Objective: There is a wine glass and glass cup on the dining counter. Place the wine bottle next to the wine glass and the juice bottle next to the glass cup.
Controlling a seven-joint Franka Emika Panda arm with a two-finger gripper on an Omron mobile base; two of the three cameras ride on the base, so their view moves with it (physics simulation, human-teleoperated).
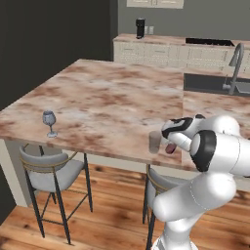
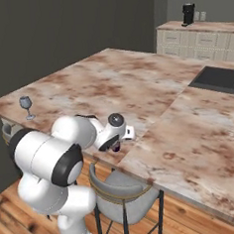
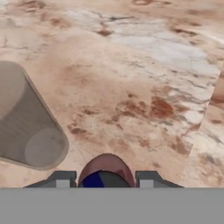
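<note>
My gripper (image 3: 106, 178) is shut on the juice bottle (image 3: 106, 168), a squat brownish-pink bottle with a purple cap. It holds the bottle low over the near edge of the dining counter (image 1: 112, 93). The glass cup (image 3: 26, 118), a clear grey tumbler, stands just left of the bottle. From the left base view the glass cup (image 1: 155, 142) and the juice bottle (image 1: 169, 148) are close side by side under my gripper (image 1: 171, 144). The wine glass (image 1: 49, 122) stands upright near the counter's left corner, far from the hand. The wine bottle is out of view.
Two grey stools (image 1: 49, 168) (image 1: 161, 183) sit tucked under the counter's near edge. A dark sink (image 1: 215, 83) with a faucet (image 1: 234, 63) lies at the right. A black coffee machine (image 1: 140, 28) stands on the back cabinets.
</note>
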